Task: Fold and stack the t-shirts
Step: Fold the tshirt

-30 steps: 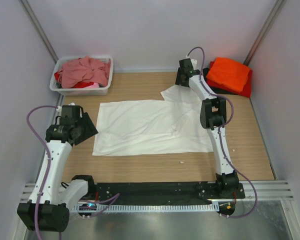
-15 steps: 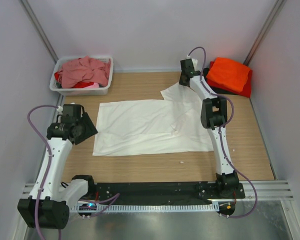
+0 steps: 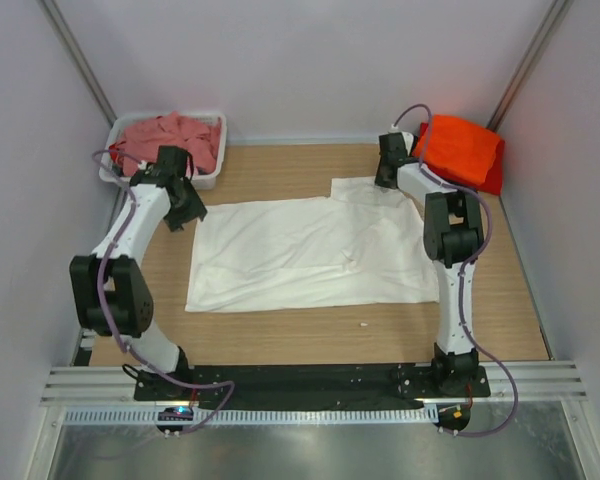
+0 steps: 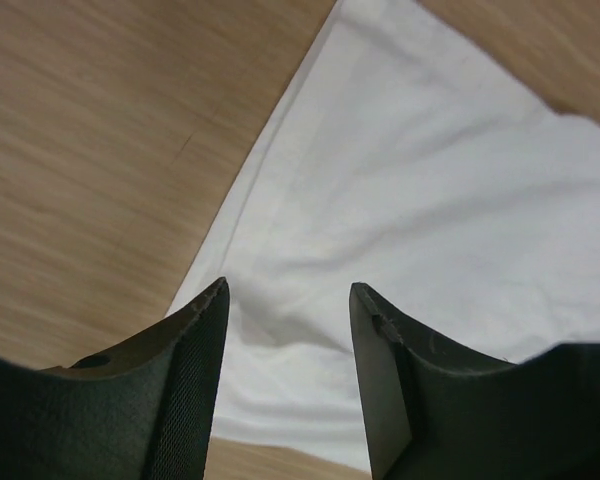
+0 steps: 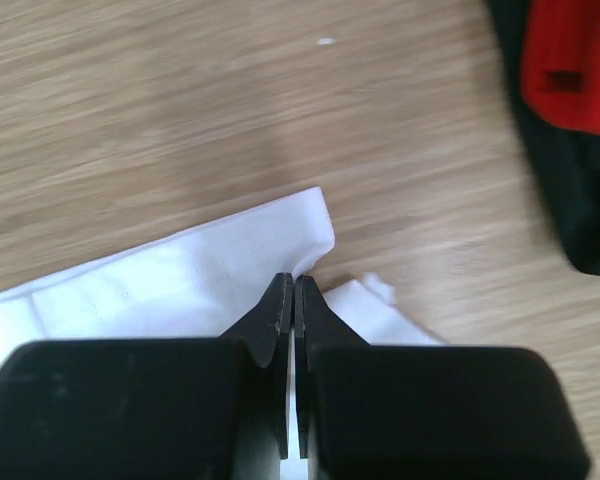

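Note:
A large white t-shirt lies spread flat across the middle of the table. My right gripper is at its far right corner, beside the sleeve. In the right wrist view the right gripper is shut, with the edge of the white cloth pinched at its tips. My left gripper hangs over the shirt's far left corner. Its jaws stand open above the white cloth, holding nothing. An orange t-shirt lies folded on red and black ones at the far right.
A white plastic tub at the far left holds a crumpled dusty-pink t-shirt over some red cloth. The folded red shirt and black shirt lie close to my right gripper. Grey walls close in both sides.
My left arm swung from the near left up to the shirt's far left corner. My right gripper shut on the white cloth and drew it a little to the right.

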`<state>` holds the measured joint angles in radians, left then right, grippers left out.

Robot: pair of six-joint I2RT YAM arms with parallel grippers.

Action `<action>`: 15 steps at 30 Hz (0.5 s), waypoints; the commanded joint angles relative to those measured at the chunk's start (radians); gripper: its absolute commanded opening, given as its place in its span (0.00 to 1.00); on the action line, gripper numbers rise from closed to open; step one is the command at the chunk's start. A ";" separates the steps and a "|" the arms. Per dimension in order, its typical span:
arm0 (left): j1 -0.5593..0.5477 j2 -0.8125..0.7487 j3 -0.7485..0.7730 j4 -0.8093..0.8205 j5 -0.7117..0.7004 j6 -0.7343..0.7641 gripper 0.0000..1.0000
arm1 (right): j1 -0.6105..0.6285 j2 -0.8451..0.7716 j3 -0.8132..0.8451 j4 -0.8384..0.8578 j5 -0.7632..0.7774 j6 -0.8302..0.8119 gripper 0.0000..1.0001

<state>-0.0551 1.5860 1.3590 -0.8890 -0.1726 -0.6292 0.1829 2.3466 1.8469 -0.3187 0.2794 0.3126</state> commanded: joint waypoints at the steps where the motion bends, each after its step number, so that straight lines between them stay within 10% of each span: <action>1: -0.041 0.130 0.165 0.068 -0.076 -0.036 0.53 | -0.085 -0.118 -0.108 0.093 -0.034 0.005 0.01; 15: -0.164 0.722 0.839 -0.054 -0.237 -0.032 0.48 | -0.206 -0.219 -0.224 0.015 -0.062 -0.086 0.01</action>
<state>-0.1890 2.2898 2.0666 -0.9081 -0.3447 -0.6720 0.0002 2.2032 1.6318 -0.2958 0.2199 0.2649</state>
